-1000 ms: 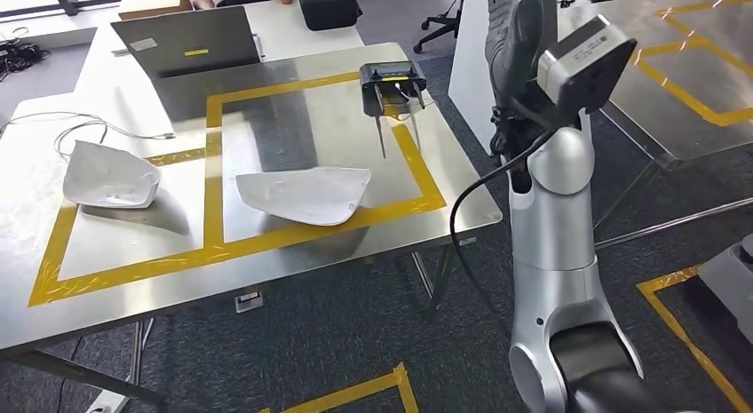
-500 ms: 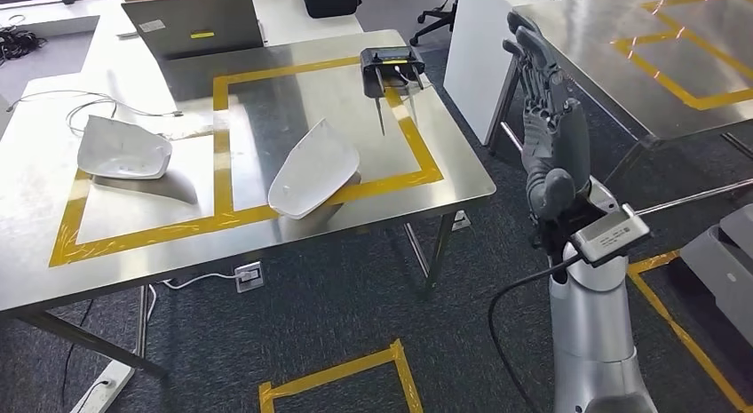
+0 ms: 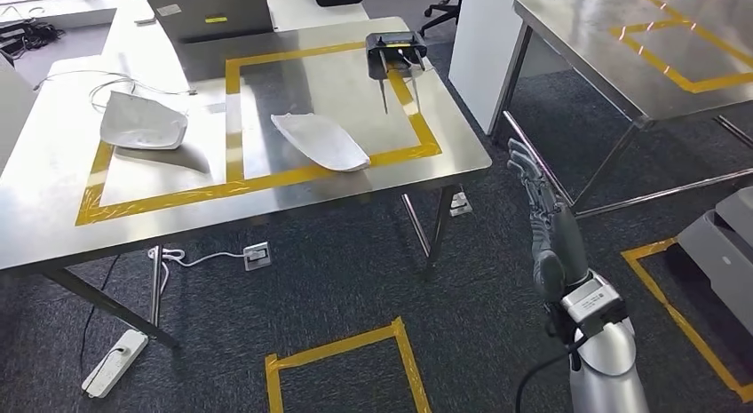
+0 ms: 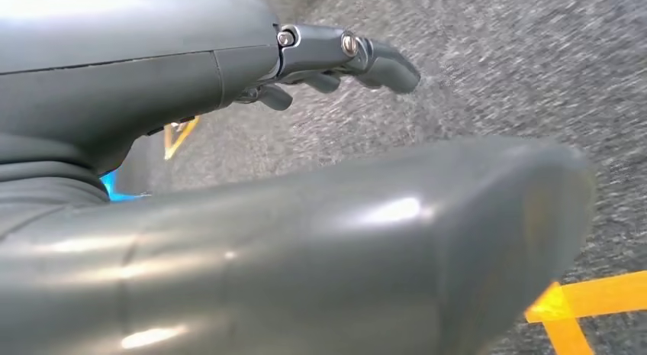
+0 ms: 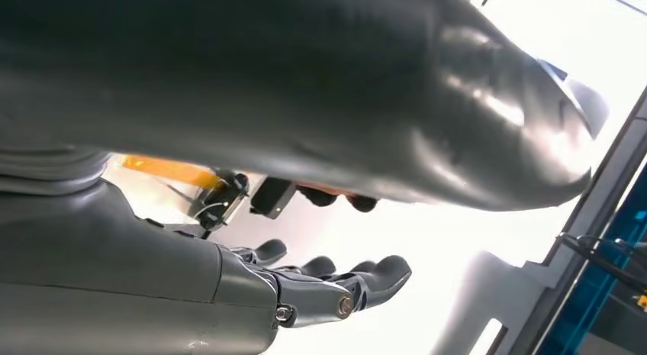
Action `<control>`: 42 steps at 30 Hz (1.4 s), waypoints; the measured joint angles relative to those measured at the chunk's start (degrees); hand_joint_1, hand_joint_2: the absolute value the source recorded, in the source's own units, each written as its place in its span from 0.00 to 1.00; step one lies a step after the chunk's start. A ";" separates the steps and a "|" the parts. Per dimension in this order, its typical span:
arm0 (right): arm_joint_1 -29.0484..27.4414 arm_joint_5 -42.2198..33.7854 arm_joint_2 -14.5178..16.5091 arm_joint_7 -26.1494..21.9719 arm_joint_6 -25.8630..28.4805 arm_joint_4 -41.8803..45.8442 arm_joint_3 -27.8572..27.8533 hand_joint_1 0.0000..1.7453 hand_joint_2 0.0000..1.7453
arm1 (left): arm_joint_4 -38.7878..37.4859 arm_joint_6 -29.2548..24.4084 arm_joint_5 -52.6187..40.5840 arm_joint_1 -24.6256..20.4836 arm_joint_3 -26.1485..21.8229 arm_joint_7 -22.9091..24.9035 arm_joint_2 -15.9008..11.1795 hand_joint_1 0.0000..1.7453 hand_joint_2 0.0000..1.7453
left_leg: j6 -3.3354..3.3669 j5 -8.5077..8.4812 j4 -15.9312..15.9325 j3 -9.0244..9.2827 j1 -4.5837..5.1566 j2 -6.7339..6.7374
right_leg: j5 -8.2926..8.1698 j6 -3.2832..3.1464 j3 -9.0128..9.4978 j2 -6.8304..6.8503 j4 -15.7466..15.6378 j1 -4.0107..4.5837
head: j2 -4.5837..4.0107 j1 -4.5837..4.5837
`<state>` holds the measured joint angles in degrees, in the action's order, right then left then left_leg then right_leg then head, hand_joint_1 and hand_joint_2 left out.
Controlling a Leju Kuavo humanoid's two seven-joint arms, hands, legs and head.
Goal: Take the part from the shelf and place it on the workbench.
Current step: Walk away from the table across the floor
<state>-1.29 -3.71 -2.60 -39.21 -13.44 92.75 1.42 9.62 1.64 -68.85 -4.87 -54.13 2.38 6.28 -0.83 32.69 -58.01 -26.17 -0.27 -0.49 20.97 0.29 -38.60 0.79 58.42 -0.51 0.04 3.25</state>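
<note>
Two white shell-like parts are lying on the worktop [image 3: 53,209]: the left part [image 3: 142,126] by the tape border, the middle part [image 3: 321,140] inside the yellow square. Both look thin, rigid, light and slippery; gripping an edge seems best. The right hand [image 3: 543,219] is raised upright beside the worktop, fingers [image 3: 526,178] straightened, holding nothing.

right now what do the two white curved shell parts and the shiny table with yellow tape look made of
The two white curved shell parts look like thin moulded plastic, matte: even white, soft shading, no glare, though composite is possible. The shiny table with yellow tape looks like brushed stainless steel: grey, streaky reflections, thin bent edge.
</note>
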 joint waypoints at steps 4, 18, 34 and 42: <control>-1.75 0.23 0.43 2.03 0.22 -6.54 -1.25 0.00 0.00 | -0.02 -0.16 0.90 0.23 -0.62 0.36 0.05 0.00 0.00 | 2.14 -2.34 0.33 -1.94 -0.06 0.55 | 2.56 1.46 -1.03 -0.31 1.75 -0.33 | 0.00 -0.23; 3.74 -1.47 2.42 37.25 13.84 -69.18 -9.69 0.00 0.00 | -0.07 2.05 -0.58 0.84 -1.40 -1.35 0.84 0.00 0.00 | 0.66 -9.61 -0.80 -10.61 0.38 0.24 | 8.96 -1.58 10.45 -0.07 -1.53 0.70 | 0.01 0.27; 1.90 -0.29 6.19 41.72 16.60 -80.61 -14.37 0.00 1.00 | -0.37 2.78 -3.22 0.86 -0.92 0.54 -0.88 0.00 0.00 | 2.04 -2.09 0.49 -1.81 0.19 0.39 | 2.14 0.85 0.46 -0.21 1.06 0.05 | 0.00 -0.21; 2.73 5.78 6.70 41.16 16.28 -81.29 -10.00 0.00 1.00 | -0.42 3.46 -5.95 -0.50 0.69 -0.43 0.40 0.00 0.00 | 2.92 -7.98 -0.06 -9.05 0.87 0.88 | 9.18 0.40 4.49 -0.41 10.60 0.43 | 0.00 0.05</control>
<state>1.44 2.07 4.10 1.96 2.85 11.46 -8.57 9.20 5.10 -74.80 -5.37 -53.44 1.95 6.68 2.09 24.71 -58.07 -35.23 0.60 0.39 30.14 0.69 -34.11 0.38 69.02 -0.08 0.04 3.30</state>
